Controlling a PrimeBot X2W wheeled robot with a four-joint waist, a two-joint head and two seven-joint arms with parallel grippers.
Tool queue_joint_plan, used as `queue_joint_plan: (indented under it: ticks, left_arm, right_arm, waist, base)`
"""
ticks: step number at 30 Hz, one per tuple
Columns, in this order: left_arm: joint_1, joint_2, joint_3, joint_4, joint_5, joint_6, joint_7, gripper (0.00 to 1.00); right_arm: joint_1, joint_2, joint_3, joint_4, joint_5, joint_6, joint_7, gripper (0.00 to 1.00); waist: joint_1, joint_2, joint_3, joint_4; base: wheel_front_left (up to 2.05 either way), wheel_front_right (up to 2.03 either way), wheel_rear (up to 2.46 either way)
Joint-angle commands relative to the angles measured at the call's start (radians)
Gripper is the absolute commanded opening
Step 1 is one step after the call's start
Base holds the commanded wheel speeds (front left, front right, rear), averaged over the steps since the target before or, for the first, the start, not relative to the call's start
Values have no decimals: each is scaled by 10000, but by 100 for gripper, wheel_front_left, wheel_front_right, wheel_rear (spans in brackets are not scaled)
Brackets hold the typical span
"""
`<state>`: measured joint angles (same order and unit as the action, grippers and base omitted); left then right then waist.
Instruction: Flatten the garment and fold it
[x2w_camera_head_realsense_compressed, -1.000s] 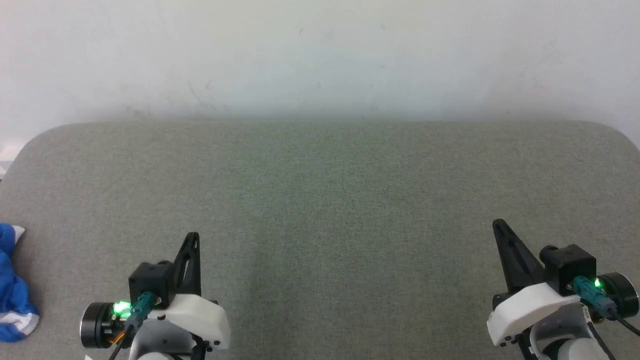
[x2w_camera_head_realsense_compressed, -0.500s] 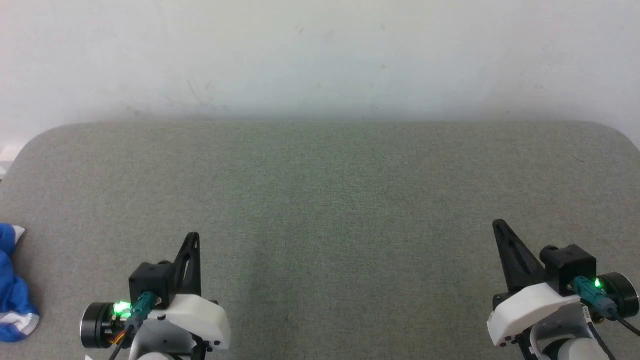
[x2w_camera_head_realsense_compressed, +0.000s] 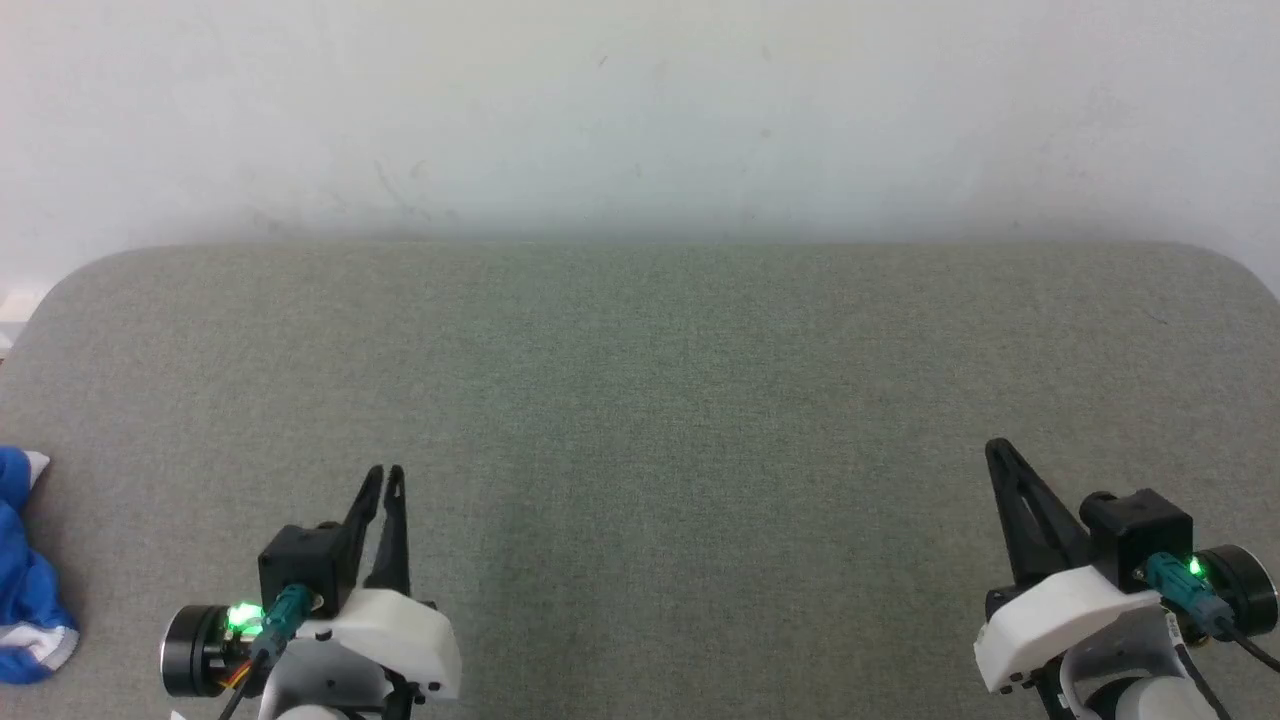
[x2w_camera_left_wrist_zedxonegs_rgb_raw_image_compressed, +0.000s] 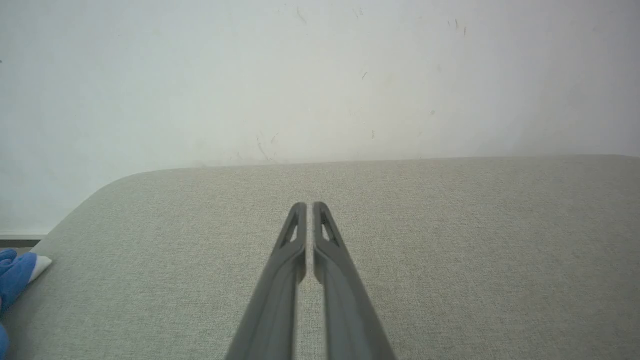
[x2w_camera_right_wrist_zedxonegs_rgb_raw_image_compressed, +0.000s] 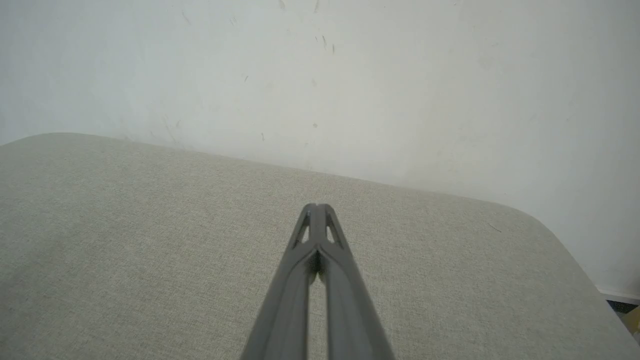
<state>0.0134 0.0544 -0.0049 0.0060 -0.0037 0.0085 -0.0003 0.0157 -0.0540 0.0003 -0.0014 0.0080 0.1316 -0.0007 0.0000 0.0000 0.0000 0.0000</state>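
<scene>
The garment (x2w_camera_head_realsense_compressed: 24, 585) is a crumpled heap of bright blue cloth with white trim, lying at the far left edge of the grey padded table (x2w_camera_head_realsense_compressed: 640, 400); most of it is cut off by the frame. A corner of the garment (x2w_camera_left_wrist_zedxonegs_rgb_raw_image_compressed: 14, 274) also shows at the left of the left wrist view. My left gripper (x2w_camera_head_realsense_compressed: 385, 472) hovers at the lower left, well to the right of the cloth, its fingers parted by a narrow gap and holding nothing. The same slit shows between them at the left gripper (x2w_camera_left_wrist_zedxonegs_rgb_raw_image_compressed: 309, 205). My right gripper (x2w_camera_head_realsense_compressed: 996, 446) is at the lower right, fingers pressed together and empty, as at the right gripper (x2w_camera_right_wrist_zedxonegs_rgb_raw_image_compressed: 316, 206).
A white wall (x2w_camera_head_realsense_compressed: 640, 120) rises directly behind the table's far edge. The table's far corners are rounded, and its left edge runs close to the blue cloth.
The left gripper's fingers have parted slightly from shut. The right gripper, both arms and the garment have stayed still.
</scene>
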Motion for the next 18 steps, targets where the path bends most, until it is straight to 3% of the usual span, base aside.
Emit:
queue_joint_plan:
  ticks: [1, 18]
  left_arm:
    - [-7, -1, -11, 12, -36, -12, -32, 100]
    - [-100, -6, -74, 73, -418, -109, -389, 100]
  right_arm:
    - [6, 0, -10, 2, 31, 0, -29, 100]
    - [101, 6, -128, 87, 410, -1, -376, 100]
  waist:
    - [0, 0, 0, -3]
    - [0, 0, -22, 2]
  base:
    - [0, 0, 0]
    - [0, 0, 0]
